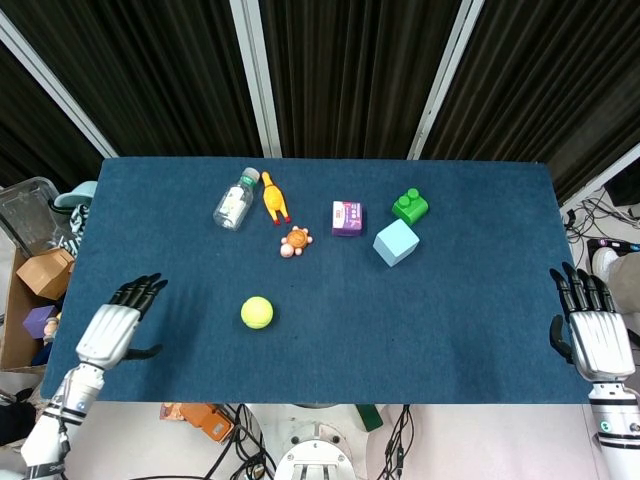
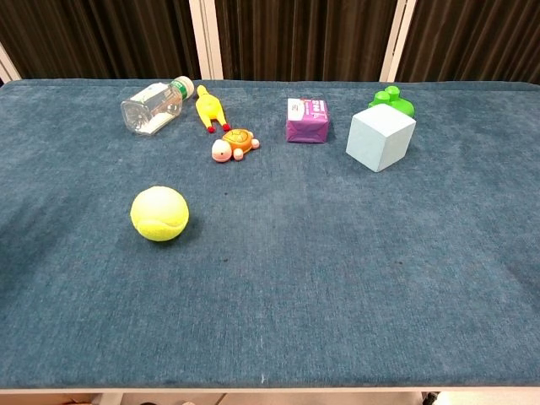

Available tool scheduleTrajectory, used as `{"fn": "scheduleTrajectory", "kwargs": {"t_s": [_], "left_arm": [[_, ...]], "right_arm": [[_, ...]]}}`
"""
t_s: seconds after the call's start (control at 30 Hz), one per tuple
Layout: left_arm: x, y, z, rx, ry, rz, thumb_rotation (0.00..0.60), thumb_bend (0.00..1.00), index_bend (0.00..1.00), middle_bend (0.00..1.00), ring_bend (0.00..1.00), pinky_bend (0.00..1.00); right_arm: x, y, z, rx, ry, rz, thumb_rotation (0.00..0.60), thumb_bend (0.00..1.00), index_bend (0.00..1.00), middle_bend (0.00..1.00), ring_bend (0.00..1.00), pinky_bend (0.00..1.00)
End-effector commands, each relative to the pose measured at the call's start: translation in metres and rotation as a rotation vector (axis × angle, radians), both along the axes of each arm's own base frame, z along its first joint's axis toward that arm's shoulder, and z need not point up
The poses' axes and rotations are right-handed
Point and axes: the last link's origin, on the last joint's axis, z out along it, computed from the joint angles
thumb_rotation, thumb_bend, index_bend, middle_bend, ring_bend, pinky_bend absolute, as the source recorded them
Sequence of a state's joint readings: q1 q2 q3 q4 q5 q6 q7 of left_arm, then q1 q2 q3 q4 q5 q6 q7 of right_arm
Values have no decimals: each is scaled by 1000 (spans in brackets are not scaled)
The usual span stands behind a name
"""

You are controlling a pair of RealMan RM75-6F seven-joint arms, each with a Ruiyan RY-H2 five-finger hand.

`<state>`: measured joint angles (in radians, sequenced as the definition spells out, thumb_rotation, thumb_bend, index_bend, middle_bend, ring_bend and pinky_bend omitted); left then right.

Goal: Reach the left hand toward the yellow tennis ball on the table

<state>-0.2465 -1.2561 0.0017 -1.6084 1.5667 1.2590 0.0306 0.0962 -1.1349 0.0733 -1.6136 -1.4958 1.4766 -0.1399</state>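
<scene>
Head view: the blue table (image 1: 470, 330) seen from above, with both hands at its near corners and seven small things on the cloth.
Chest view: the same table top (image 2: 337, 287) seen low from the front; neither hand shows here.
Left hand (image 1: 112, 325): over the near-left part of the cloth, palm down, fingers apart and stretched toward the far side, holding nothing; the ball lies to its right, apart from it.
Right hand (image 1: 595, 335): at the near-right edge of the table, fingers apart and straight, holding nothing.
Yellow tennis ball (image 1: 257, 312) (image 2: 159, 213): alone on the cloth in the near-left half, touching no other thing; the toys and bottle lie well beyond it.
Clear bottle (image 1: 236, 200) (image 2: 157, 105): lying on its side at the far left, green-and-white cap pointing away from the robot.
Yellow rubber chicken (image 1: 274, 198) (image 2: 209, 109): lying just beside the bottle on its right.
Orange turtle toy (image 1: 295, 242) (image 2: 235, 143): on the cloth just nearer than the chicken's feet.
Purple box (image 1: 347, 217) (image 2: 306, 119): near the middle of the far half, white end facing left.
Light-blue cube (image 1: 396, 242) (image 2: 380, 137): right of the purple box, one corner turned toward the robot.
Green block (image 1: 410, 206) (image 2: 391, 99): just behind the cube; in the chest view the cube hides its lower part.
Cardboard box (image 1: 46, 272): off the table at the left edge, beside a clear plastic bin (image 1: 25, 210).
</scene>
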Motion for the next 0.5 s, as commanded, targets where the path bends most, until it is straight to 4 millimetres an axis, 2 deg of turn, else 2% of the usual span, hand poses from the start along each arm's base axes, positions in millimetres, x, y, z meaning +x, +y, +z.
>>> {"fn": "scheduleTrajectory", "kwargs": {"t_s": [0.03, 0.23, 0.5], "left_arm": [[19, 11, -22, -55, -17, -42, 600, 112, 28, 0, 0, 108], [39, 25, -50, -105, -36, -76, 600, 111, 28, 0, 0, 107], [64, 26, -77, -161, -41, -119, 600, 112, 28, 0, 0, 107]], "right_arm": [[0, 0, 0, 0, -2, 0, 600, 850, 0, 33, 105, 117], [0, 0, 0, 0, -5, -1, 600, 850, 0, 33, 105, 117], [1, 0, -1, 5, -3, 3, 600, 851, 0, 33, 105, 117]]}}
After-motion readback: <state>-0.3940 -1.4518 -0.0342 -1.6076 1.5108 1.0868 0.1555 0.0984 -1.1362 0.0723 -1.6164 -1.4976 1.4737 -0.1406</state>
